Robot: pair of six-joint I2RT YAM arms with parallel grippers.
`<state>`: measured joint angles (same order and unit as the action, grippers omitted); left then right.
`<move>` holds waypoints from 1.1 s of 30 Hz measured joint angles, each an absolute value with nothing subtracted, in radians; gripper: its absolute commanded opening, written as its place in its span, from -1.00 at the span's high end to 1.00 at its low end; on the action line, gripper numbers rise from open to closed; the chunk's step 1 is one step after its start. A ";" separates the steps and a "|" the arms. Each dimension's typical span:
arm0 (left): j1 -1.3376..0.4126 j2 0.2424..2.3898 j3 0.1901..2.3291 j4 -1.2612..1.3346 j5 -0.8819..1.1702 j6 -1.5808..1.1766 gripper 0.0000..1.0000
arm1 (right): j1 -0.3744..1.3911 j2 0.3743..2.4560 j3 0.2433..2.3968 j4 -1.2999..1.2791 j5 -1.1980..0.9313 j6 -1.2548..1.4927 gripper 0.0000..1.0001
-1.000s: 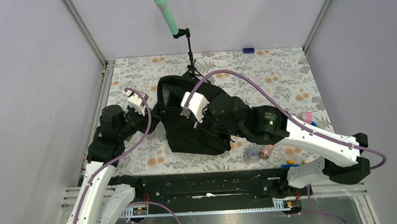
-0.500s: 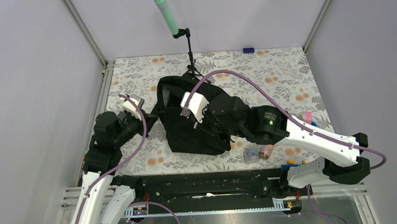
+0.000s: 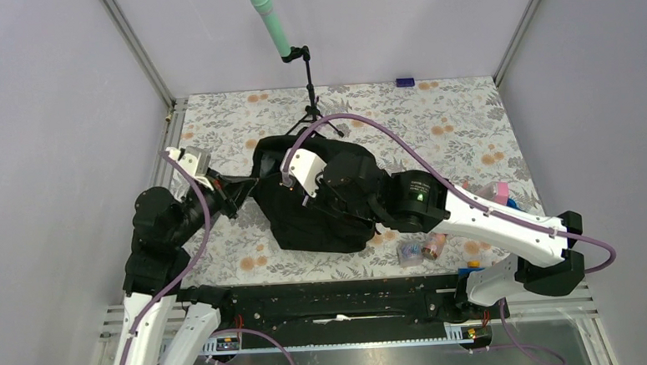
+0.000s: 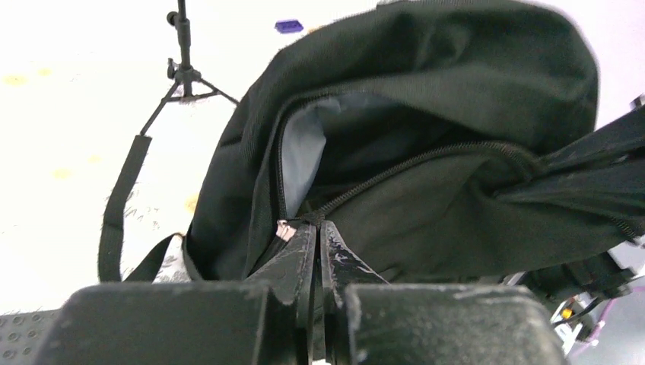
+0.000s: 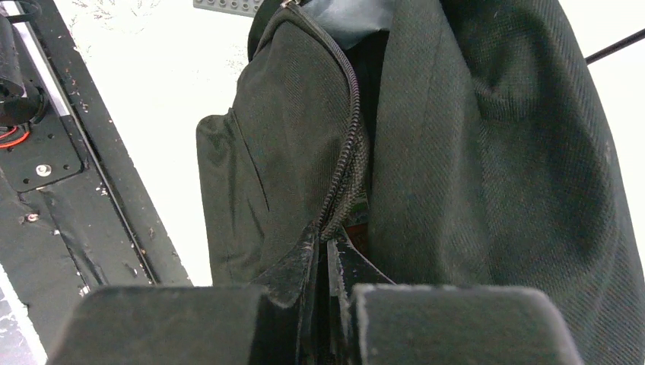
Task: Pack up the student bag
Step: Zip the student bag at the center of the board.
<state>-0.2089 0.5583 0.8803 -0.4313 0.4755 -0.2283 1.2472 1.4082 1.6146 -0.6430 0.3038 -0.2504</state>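
The bag (image 3: pixel 301 225) lies straight ahead of both grippers, between them, and both touch it. Our left gripper (image 4: pixel 313 228) is closed on the fabric edge by the zip (image 4: pixel 395 169), with the grey lining (image 4: pixel 300 152) just above its tips. Our right gripper (image 5: pixel 325 245) is closed on the zip, which runs away ahead of it. Pulling apart should, we judge, widen the mouth.

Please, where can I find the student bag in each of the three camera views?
Top external: the student bag lies at the picture's centre.
Left wrist: it fills the centre and right, with its grey lining showing.
Right wrist: it fills the centre and right.
Shared landmark: the zipper, rising from the shut left claw and from the shut right claw.
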 measured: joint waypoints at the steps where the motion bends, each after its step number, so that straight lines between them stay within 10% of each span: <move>1: -0.209 0.560 0.883 -0.419 0.476 -0.247 1.00 | 1.247 1.412 1.617 -0.643 0.303 -0.251 1.00; 15: -0.209 0.721 1.010 -0.272 0.566 -0.386 1.00 | 1.247 1.452 1.679 -0.639 0.313 -0.255 0.81; 25: -0.210 0.741 1.061 -0.240 0.656 -0.379 1.00 | 1.247 1.464 1.699 -0.583 0.338 -0.239 -0.38; 33: -0.210 0.800 1.176 -0.365 0.648 -0.462 1.00 | 1.247 1.327 1.601 -0.439 0.278 -0.228 -0.66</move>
<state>-0.2096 0.8001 1.1763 -0.3649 0.6479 -0.4622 1.2472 1.3266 1.6009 -0.4393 0.2779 -0.2283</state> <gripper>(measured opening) 0.006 0.819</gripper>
